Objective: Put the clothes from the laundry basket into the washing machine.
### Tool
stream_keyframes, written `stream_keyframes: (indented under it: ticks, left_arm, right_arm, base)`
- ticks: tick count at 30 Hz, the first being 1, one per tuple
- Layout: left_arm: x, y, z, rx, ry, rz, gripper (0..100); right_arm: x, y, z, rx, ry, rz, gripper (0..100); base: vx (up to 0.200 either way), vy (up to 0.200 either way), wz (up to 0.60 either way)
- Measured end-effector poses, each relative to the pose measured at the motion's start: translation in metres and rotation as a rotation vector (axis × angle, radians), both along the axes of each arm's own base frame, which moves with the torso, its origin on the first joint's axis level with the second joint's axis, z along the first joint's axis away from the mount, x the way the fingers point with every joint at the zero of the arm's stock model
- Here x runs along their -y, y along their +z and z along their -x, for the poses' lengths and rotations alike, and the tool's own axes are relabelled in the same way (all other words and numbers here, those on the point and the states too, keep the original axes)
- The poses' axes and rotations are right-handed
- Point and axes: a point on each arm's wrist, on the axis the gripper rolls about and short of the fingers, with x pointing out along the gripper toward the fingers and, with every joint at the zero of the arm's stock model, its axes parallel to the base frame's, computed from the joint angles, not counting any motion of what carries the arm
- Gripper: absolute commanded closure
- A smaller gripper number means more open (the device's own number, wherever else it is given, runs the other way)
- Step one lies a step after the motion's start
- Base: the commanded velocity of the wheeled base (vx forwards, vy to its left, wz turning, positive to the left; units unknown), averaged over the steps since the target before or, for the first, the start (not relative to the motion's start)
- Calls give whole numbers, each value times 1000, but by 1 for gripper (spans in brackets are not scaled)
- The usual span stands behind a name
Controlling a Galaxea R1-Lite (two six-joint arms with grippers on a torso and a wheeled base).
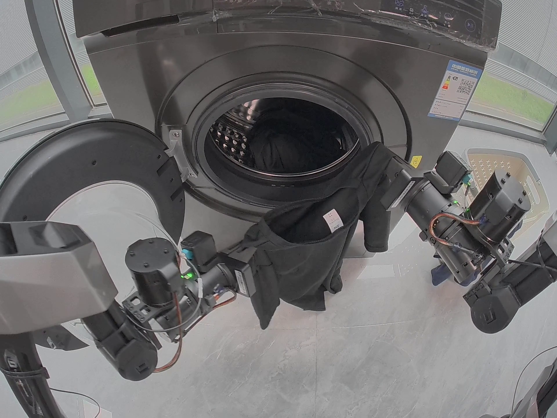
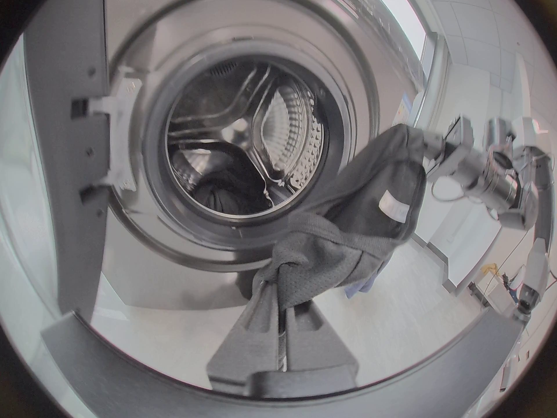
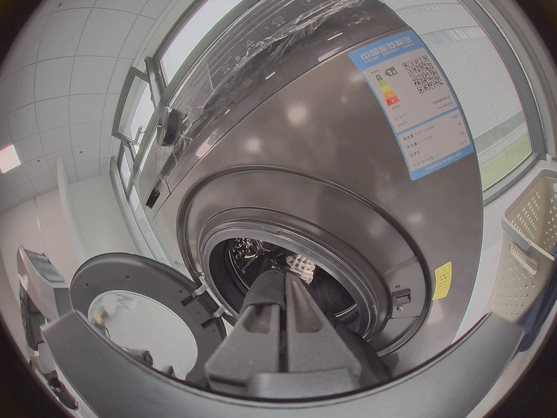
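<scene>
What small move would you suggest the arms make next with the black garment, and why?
Probably move the left gripper and right gripper together forward and up toward the drum opening. Each is shut on the black garment, which hangs between them in front of the opening's lower rim, not yet inside; the door stands open.

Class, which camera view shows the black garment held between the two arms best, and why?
The head view: the black garment hangs whole, spread from arm to arm. The left wrist view shows it from the left gripper to its white label; the right wrist view, a dark strip in the jaws of the right gripper.
</scene>
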Motion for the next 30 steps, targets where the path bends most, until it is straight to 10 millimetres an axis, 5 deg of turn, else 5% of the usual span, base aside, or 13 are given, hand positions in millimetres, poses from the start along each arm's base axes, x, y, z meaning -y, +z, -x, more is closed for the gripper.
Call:
stream_keyframes:
  ticks: [8, 20, 30]
  left_arm:
    - [-33, 42, 13, 97, 38, 53, 100]
    - [-45, 103, 22, 288, 51, 175, 100]
    - [-49, 121, 32, 345, 42, 207, 100]
  right_arm:
    - [5, -10, 1, -35, -12, 21, 100]
    - [9, -4, 6, -22, -13, 15, 100]
    - [8, 2, 8, 2, -12, 15, 100]
  base:
    - [0, 0, 0]
    - [0, 0, 0]
    - [0, 0, 0]
